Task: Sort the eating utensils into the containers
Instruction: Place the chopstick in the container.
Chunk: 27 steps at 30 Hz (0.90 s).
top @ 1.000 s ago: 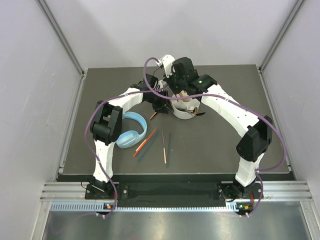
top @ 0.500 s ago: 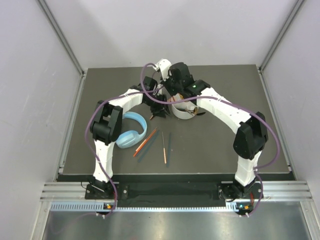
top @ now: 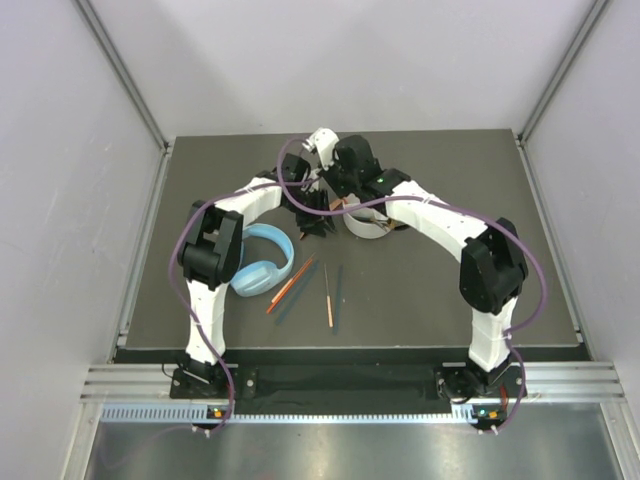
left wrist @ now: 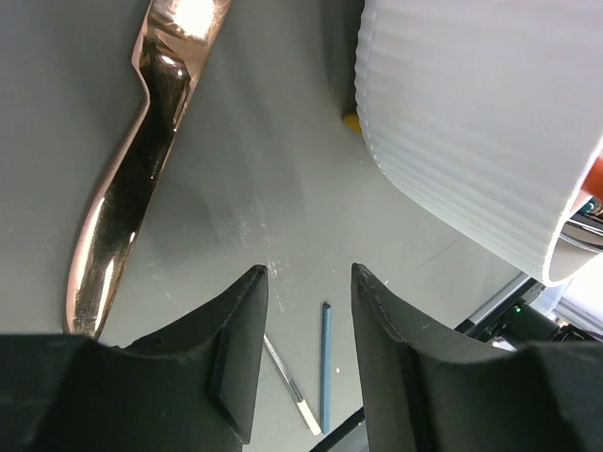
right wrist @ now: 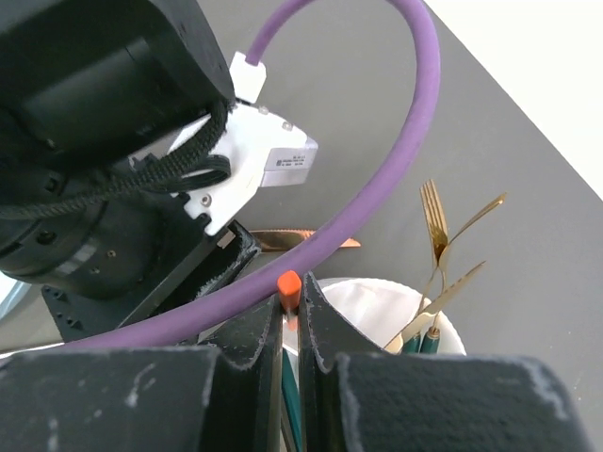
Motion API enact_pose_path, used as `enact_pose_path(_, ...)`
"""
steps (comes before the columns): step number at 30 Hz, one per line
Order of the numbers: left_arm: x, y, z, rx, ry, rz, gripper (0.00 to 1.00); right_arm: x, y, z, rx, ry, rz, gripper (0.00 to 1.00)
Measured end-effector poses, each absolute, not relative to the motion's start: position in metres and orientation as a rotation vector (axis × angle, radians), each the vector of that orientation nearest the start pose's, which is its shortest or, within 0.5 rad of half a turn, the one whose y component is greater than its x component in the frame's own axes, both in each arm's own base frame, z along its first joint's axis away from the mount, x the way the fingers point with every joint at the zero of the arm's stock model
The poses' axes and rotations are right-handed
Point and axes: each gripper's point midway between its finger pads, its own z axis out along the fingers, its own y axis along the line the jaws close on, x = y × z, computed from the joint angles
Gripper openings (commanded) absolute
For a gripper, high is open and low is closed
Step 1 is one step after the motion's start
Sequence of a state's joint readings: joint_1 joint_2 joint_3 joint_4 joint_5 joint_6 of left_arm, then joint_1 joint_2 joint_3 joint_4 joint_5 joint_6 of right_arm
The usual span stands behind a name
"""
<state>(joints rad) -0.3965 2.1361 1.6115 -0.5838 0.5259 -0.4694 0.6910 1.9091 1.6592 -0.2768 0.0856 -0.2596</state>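
Note:
My right gripper (right wrist: 292,295) is shut on the top end of an orange chopstick (right wrist: 289,284) and holds it upright over the left rim of the round white holder (right wrist: 382,299). Gold forks (right wrist: 434,226) and teal-handled utensils stand in the holder. My left gripper (left wrist: 306,275) is open and empty, low over the table just left of the holder's ribbed wall (left wrist: 471,132). A bronze knife (left wrist: 132,188) lies on the table to its left. In the top view both grippers meet at the holder (top: 366,224). Loose orange (top: 290,283) and teal (top: 338,285) chopsticks lie nearer the arm bases.
Light blue headphones (top: 262,260) lie left of the loose chopsticks. The left arm's purple cable (right wrist: 377,179) crosses right in front of my right gripper. A bronze utensil (right wrist: 283,240) lies on the table beyond it. Grey walls close in both sides of the table.
My right gripper has moved down with the orange chopstick, near the holder's left rim. The left gripper has barely moved.

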Motion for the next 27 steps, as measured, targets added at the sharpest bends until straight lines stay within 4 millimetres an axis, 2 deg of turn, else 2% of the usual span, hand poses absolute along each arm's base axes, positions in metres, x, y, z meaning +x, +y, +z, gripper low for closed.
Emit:
enact_pose_path(7, 0.392, -0.274, 0.056, 0.071, 2.789, -0.954, 0.45, 0.441, 0.325, 0.180, -0.910, 1.933, 0.146, 0.00)
enact_pose_path(11, 0.394, -0.271, 0.056, 0.073, 2.785, -0.950, 0.45, 0.436, 0.318, 0.159, -0.917, 1.975, 0.136, 0.20)
enact_pose_path(15, 0.396, -0.267, 0.055, 0.072, 2.780, -0.946, 0.45, 0.431, 0.313, 0.147, -0.912, 2.009, 0.132, 0.32)
enact_pose_path(21, 0.398, -0.264, 0.056, 0.072, 2.774, -0.943, 0.45, 0.431, 0.313, 0.146, -0.901, 2.016, 0.132, 0.45)
enact_pose_path(25, 0.399, -0.263, 0.060, 0.072, 2.767, -0.941, 0.45, 0.428, 0.311, 0.150, -0.901, 2.021, 0.133, 0.49)
enact_pose_path(27, 0.400, -0.263, 0.062, 0.071, 2.760, -0.942, 0.45, 0.427, 0.310, 0.159, -0.897, 2.014, 0.136, 0.50)
